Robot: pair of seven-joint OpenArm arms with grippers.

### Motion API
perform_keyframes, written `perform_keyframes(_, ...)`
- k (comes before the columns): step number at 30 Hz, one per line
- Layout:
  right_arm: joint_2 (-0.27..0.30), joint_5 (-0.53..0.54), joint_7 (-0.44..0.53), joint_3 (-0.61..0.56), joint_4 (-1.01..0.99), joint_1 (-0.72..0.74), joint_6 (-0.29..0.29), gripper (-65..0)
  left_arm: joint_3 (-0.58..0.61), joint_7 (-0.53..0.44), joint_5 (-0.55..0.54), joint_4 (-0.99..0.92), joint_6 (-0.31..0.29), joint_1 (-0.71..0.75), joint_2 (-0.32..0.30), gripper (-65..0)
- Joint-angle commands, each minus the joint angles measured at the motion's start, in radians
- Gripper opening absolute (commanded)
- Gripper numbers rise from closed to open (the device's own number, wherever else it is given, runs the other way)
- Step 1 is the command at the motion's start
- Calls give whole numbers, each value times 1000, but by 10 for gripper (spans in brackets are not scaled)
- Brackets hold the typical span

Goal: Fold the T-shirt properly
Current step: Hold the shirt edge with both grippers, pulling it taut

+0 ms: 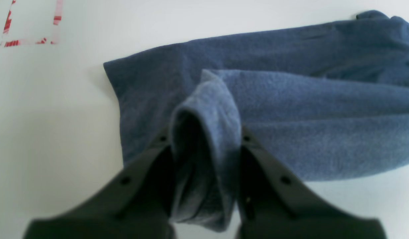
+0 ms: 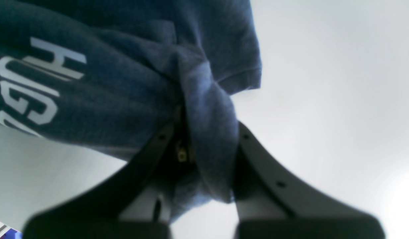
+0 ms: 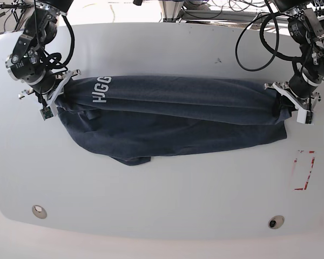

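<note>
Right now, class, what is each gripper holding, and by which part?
Both hold the T-shirt: left gripper pinches its plain end, right gripper the bunched end beside the lettering.

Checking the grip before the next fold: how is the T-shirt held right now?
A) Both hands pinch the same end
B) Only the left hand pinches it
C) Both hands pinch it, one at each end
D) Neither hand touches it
C: the left hand and the right hand each pinch bunched fabric at opposite ends of the T-shirt, which stretches between them.
</note>
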Motion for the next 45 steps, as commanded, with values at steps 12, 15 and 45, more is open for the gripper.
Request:
perform_keyframes(12,-11,-2,18,10,20,-68,-1,-639,-15,-28,-7,20,-6,108,-19,-650)
perform_keyframes(15,-28,-3,18,27,20,-83,-1,-637,-15,-28,-7,20,-6,131,-18,-650)
perform_keyframes(45,-94,41,18,42,20,-215,-1,-78,-15,87,-7,17,-115,236,-104,-281)
